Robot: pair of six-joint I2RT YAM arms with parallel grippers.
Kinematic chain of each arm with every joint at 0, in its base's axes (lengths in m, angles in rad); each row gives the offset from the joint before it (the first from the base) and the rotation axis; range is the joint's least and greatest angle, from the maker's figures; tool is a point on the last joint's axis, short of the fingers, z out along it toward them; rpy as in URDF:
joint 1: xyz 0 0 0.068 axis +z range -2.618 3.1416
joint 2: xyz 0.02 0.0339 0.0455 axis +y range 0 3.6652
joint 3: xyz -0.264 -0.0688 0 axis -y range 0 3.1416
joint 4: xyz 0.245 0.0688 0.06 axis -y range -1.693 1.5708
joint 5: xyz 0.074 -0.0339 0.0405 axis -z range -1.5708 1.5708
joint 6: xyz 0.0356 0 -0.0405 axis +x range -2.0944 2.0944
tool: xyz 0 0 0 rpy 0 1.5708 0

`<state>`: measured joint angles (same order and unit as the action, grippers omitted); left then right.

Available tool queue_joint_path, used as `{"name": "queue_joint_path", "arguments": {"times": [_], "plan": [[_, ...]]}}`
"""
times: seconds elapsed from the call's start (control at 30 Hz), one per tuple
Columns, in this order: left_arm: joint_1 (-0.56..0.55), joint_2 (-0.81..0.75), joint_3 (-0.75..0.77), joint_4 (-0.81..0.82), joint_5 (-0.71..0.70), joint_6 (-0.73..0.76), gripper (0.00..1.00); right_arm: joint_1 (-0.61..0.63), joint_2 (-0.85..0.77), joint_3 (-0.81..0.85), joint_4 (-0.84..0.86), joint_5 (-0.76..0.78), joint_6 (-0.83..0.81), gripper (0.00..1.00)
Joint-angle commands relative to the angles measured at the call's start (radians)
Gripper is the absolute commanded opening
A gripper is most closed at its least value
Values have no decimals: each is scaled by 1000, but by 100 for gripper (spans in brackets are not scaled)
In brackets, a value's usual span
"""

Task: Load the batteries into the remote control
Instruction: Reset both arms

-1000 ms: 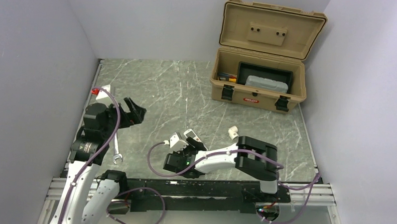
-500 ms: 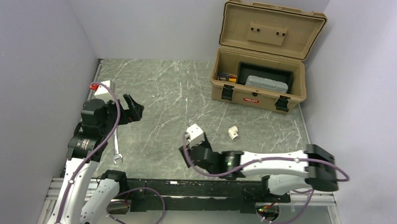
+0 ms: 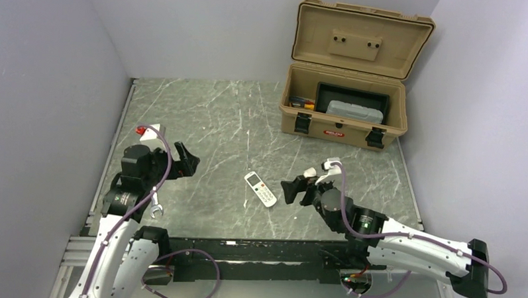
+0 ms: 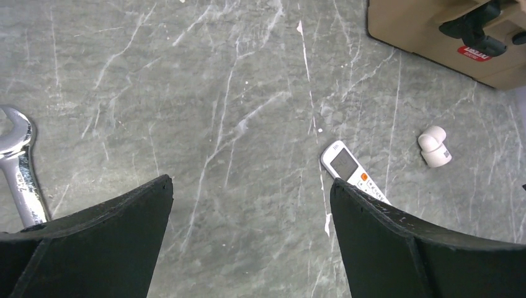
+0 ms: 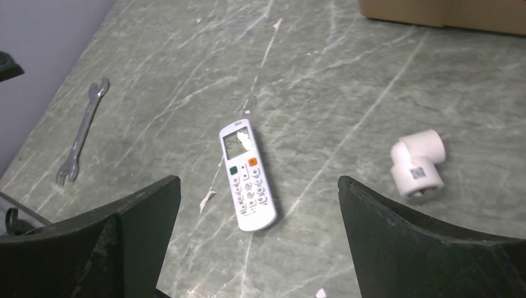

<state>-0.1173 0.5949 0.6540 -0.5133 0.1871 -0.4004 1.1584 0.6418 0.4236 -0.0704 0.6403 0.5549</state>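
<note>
Swung back rightward, seen from above, my right hand (image 3: 292,190) has uncovered the remote control (image 3: 260,188), face-up on the worktop (image 3: 203,114). Left wrist: left hand (image 4: 251,183) spread, empty. Right wrist: that hand spread too, remote control just ahead. No batteries visible; loading is done, I judge.

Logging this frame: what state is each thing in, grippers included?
remote control, flat on the table, face up, display showing digits, back hidden
batteries, none visible in any view
left gripper, open, empty
right gripper, open, empty
toolbox, lid raised
wrench, lying flat, untouched
white fitting, lying on its side, untouched
</note>
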Motion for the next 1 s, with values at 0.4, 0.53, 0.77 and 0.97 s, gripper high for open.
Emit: {"name": "queue_joint_path", "arguments": {"times": [0.4, 0.53, 0.77, 0.97], "plan": [[-9, 42, 42, 24, -30, 76, 100, -5, 2, 3, -67, 19, 14, 100], [-8, 21, 34, 19, -52, 79, 99, -6, 69, 46, -76, -1, 2, 100], [-8, 15, 40, 6, -73, 90, 100, -6, 141, 61, -27, -34, -14, 100], [-8, 32, 53, -13, -91, 82, 99, -5, 141, 48, -4, -30, -8, 100]]}}
